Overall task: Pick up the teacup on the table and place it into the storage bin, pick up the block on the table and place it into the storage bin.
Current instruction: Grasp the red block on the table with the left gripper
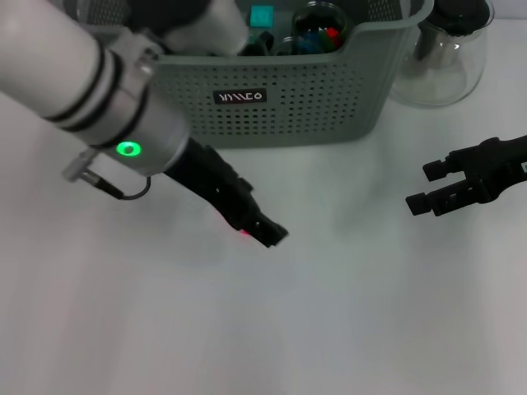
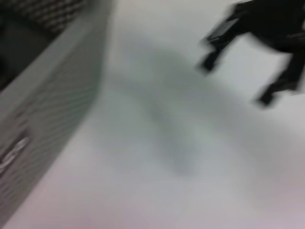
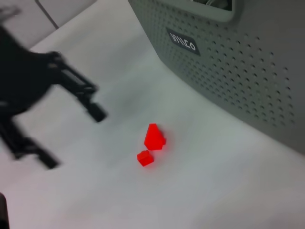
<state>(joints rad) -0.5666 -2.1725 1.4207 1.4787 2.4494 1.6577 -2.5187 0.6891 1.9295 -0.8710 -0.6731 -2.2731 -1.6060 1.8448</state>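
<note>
**Left claw open over two red pieces in front of the bin**

The left arm reaches in from the far left, slanting across the white table (image 1: 346, 329). Its left claw (image 3: 74, 139) hangs low over the table in front of the storage bin (image 1: 329, 99). From the right wrist camera its two black fingers (image 3: 96, 113) stand spread apart with nothing between them.

Just beside that claw, on the bare table, lies a red block (image 3: 154, 137) with a pointed top. A smaller red cube (image 3: 145, 158) sits right next to it, close enough that I cannot tell whether they touch. Neither piece is touched by the fingers. From the head camera the claw covers nearly all of this, and only a speck of red shows at its tip.

The storage bin stands at the far side of the table, its black label (image 1: 240, 96) facing the robot. Inside it I can see a teal block (image 1: 262, 15) and a round cup (image 1: 319, 29) holding coloured bits, the two near each other. A clear glass jug (image 1: 445, 66) stands just beside the bin, on the robot's right.

The right claw (image 1: 422, 188) hovers over the table on the right, well apart from the red pieces. Its fingers are parted and it holds nothing.
</note>
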